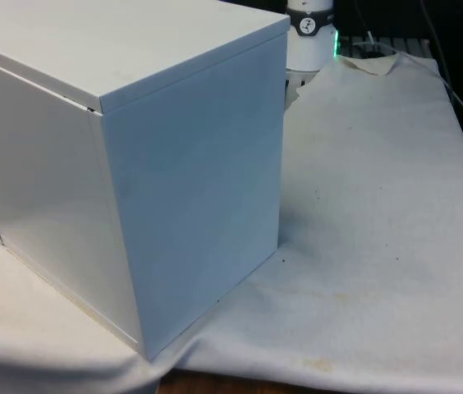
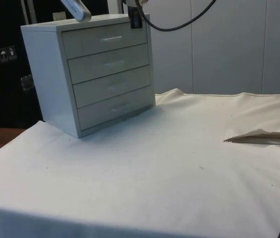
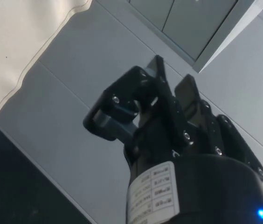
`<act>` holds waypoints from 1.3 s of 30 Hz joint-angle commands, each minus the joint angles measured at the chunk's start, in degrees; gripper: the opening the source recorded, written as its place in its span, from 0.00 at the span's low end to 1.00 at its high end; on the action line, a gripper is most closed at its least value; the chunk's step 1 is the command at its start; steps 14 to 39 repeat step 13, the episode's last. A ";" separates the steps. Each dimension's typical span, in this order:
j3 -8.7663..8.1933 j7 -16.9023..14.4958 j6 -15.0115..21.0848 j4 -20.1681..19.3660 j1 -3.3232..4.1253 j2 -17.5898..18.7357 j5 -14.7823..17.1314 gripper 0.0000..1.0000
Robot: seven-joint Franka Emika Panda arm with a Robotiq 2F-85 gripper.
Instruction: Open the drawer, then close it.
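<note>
Black pincer (image 3: 171, 81) (fingers apart) level with the chest of drawers' (image 2: 93, 69) top edge.

Black claw (image 3: 171, 84), screw-studded fingers, white label on body; white arm (image 1: 308, 33).

The end effector (image 3: 171, 84) is up in the air, its two black fingers (image 3: 162, 88) standing apart with a clear gap between the tips, and nothing is held between them. From the wrist, the black body sits below the fingers, which point away from the camera. In the side view, the end effector (image 2: 136, 20) shows as a small dark piece at the top edge. In the front view, the arm's white base (image 1: 309, 37) stands upright.
</note>
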 commanded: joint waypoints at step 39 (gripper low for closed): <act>0.00 0.00 0.00 0.00 0.00 0.00 0.00 0.91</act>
